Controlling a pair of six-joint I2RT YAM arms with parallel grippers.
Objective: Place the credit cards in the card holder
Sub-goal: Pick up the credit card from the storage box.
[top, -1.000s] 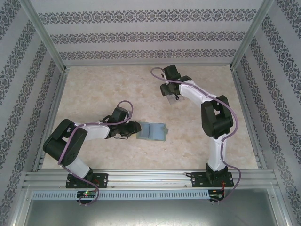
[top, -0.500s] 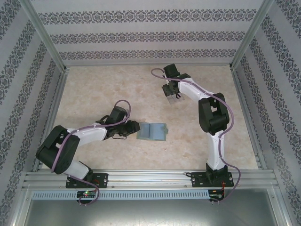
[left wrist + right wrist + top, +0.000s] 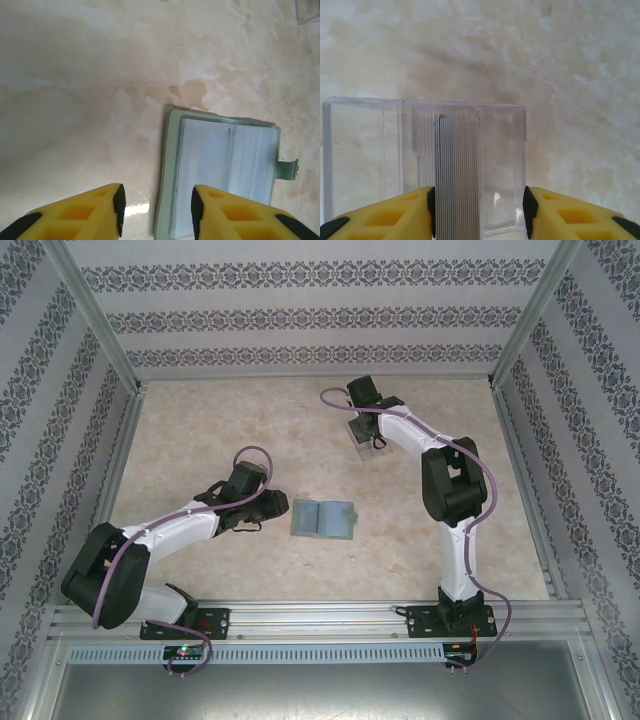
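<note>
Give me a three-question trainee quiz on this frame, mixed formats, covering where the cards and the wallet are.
1. True or false: the card holder lies open on the table.
2. Where are the credit cards?
A) tucked in the card holder's slots
B) standing on edge in the clear plastic box
C) spread flat on the table
3. Fill in: the open fingers of the right hand stand on either side of the ____.

Key: 1 true; 2 B; 3 credit cards.
</note>
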